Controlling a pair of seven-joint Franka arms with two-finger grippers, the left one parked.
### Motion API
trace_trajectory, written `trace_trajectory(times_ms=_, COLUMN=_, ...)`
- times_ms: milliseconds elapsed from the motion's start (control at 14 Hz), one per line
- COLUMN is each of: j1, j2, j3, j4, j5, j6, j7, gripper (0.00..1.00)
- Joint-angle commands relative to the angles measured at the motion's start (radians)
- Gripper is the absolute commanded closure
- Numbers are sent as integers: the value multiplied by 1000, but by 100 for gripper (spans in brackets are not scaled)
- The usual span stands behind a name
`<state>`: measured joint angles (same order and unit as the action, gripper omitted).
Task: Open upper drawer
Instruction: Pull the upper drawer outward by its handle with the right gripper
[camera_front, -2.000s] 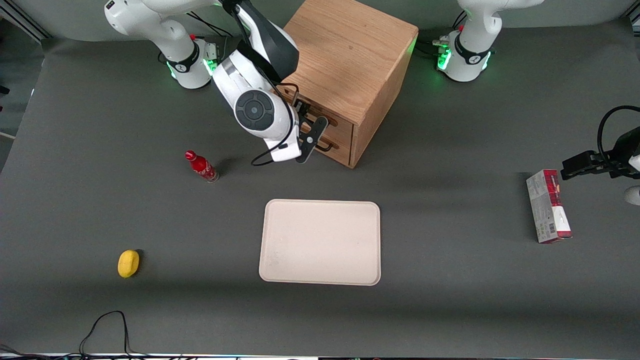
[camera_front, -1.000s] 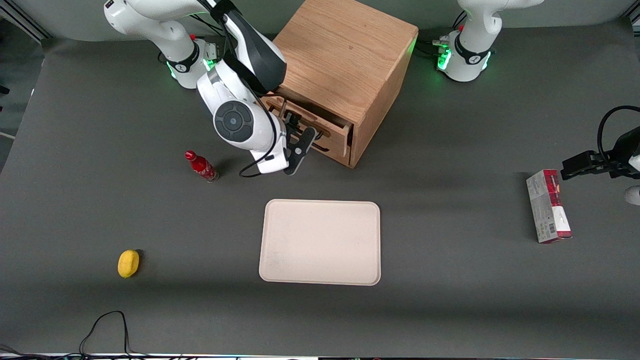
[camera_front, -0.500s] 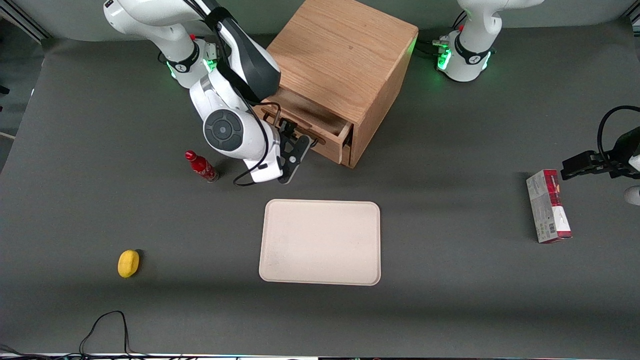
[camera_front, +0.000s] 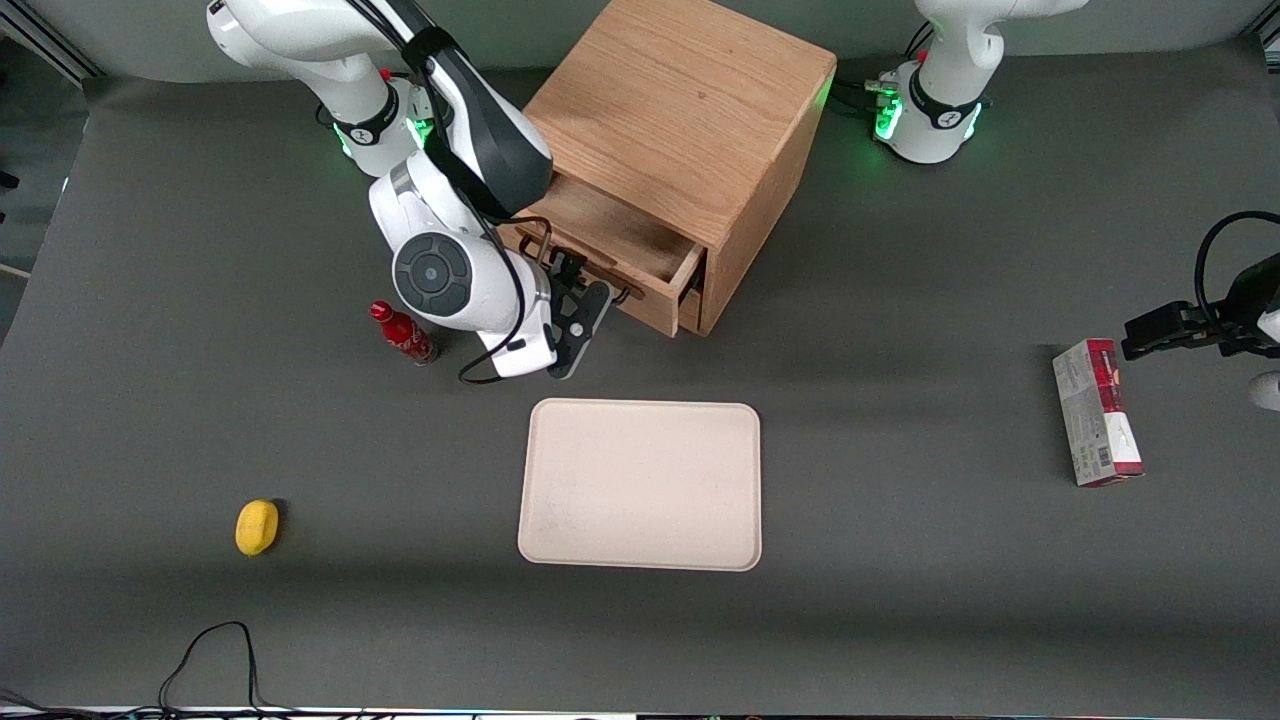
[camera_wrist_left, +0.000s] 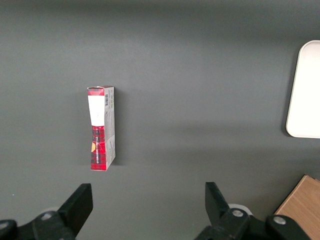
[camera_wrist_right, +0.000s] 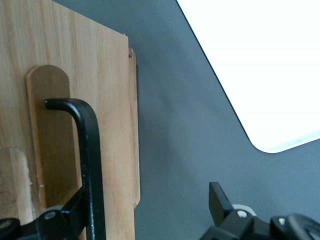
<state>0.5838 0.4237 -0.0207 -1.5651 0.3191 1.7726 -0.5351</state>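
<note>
The upper drawer of the oak cabinet stands partly pulled out, its shallow tray body showing. Its dark bar handle runs along the drawer front nearer the front camera. My right gripper is at that handle. In the right wrist view the drawer front and the handle fill one side. The gripper is open, its jaws wide apart. One finger rests against the bar; the other finger hangs over bare table. The lower drawer is mostly hidden under the upper one.
A red bottle stands close beside the working arm's wrist. A cream tray lies nearer the front camera than the cabinet and also shows in the right wrist view. A yellow lemon lies toward the working arm's end. A red and white box lies toward the parked arm's end.
The gripper has moved away from the cabinet toward the front camera with the handle, and the upper drawer has slid out from shut to partly open.
</note>
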Motion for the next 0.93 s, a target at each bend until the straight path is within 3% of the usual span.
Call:
trace_trajectory(times_ms=0, j1=-12, j2=18, j3=-1, j4=36, j5=-15, j6=2, j7=-31, gripper=0)
trace_trajectory(times_ms=857, j1=-56, j2=13, j3=-1, j4=50, j5=-35, j6=19, j7=-45, gripper=0)
